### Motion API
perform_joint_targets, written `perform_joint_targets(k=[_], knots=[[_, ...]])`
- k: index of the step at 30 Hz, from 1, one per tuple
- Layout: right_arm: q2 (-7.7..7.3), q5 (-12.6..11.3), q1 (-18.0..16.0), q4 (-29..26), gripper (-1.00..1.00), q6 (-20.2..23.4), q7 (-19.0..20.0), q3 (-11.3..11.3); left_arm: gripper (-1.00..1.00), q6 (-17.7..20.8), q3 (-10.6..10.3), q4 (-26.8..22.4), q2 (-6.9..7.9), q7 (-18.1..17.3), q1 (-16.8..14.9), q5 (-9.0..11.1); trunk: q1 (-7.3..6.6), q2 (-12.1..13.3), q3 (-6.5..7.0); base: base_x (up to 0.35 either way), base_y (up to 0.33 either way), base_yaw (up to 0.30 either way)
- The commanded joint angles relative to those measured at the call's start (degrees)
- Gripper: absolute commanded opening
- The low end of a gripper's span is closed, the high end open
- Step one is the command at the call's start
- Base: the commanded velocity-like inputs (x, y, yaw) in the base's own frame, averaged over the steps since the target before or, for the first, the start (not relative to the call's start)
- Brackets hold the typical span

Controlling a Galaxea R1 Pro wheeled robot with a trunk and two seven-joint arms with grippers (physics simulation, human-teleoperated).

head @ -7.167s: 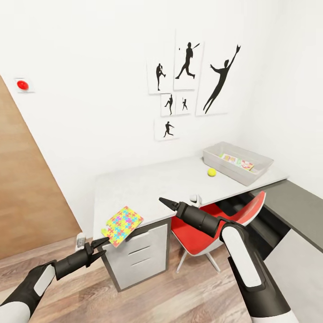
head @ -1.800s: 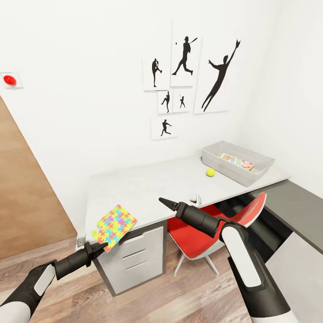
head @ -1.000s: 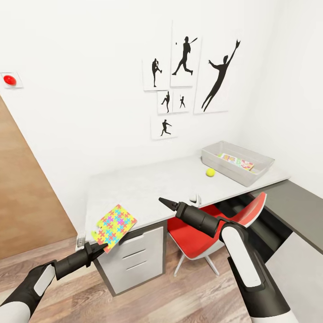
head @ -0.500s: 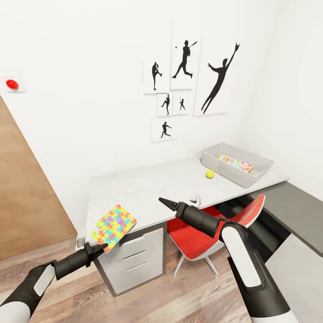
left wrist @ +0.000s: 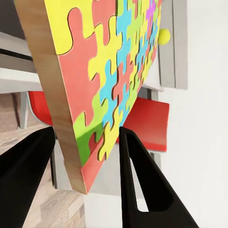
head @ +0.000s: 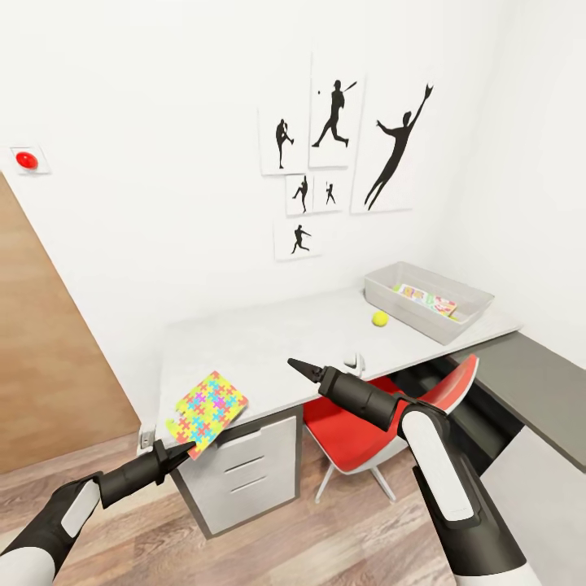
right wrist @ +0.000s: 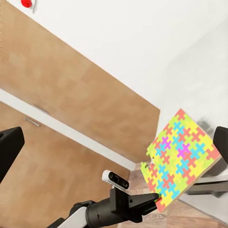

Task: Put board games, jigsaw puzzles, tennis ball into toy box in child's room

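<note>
The table [head: 268, 342] is stretching from near left to far right, with the toy box [head: 382, 291] sitting at its far right end. The jigsaw puzzle [head: 207, 404] is sticking out over the near left corner. It looks thin, stiff and light, so its edge is the best place to pinch. The left gripper [head: 184, 448] is squeezing that near edge. The right gripper [head: 295, 365] is open, holding nothing.
</note>
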Motion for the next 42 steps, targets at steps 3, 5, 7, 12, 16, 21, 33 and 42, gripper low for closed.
perform_joint_targets(k=[3, 5, 7, 12, 16, 21, 33, 42], knots=[[0.1, 0.28, -0.04, -0.01, 1.0, 0.3, 0.17, 0.06, -1.0, 0.26, 0.05, 0.02, 0.0, -0.07, -0.04, 0.13, -0.66, 1.17, 0.48, 0.0, 0.0, 0.0], [0.08, 0.29, -0.04, 0.01, 1.0, 0.3, 0.2, 0.04, -1.0, 0.25, 0.07, 0.02, 0.0, -0.07, -0.04, 0.13, -1.1, 1.97, 0.84, 0.0, 0.0, 0.0], [0.05, 0.29, -0.04, 0.04, 1.0, 0.29, 0.22, 0.03, -1.0, 0.24, 0.1, 0.02, 0.0, -0.07, -0.04, 0.11, -1.54, 2.78, 1.2, 0.0, 0.0, 0.0], [0.17, 0.3, -0.04, 0.04, 1.0, 0.24, 0.21, 0.05, -1.0, 0.24, 0.12, 0.02, 0.0, -0.07, -0.04, 0.11, -2.64, 4.78, 2.09, 0.0, 0.0, 0.0], [0.3, 0.3, -0.04, -0.06, 1.0, 0.24, 0.24, 0.08, -1.0, 0.24, 0.08, 0.02, 0.0, -0.07, -0.04, 0.13, -3.51, 6.39, 2.81, 0.0, 0.0, 0.0], [0.4, 0.3, -0.04, -0.09, 1.0, 0.24, 0.38, 0.04, -1.0, 0.24, 0.04, 0.02, 0.0, -0.08, -0.04, 0.07, -4.61, 8.39, 3.71, 0.0, 0.0, 0.0], [0.52, 0.24, -0.04, -0.08, 1.0, 0.18, 0.38, 0.03, -1.0, 0.33, 0.04, 0.02, 0.08, -0.24, -0.04, 0.05, -7.25, 13.2, 5.86, 0.0, 0.0, 0.0], [0.6, 0.29, 0.54, -0.05, 1.0, -0.22, 0.37, 0.04, -1.0, 0.34, 0.04, 0.02, 0.16, -0.72, -0.04, 0.13, -9.22, 16.81, 7.48, 0.0, 0.0, 0.0]])
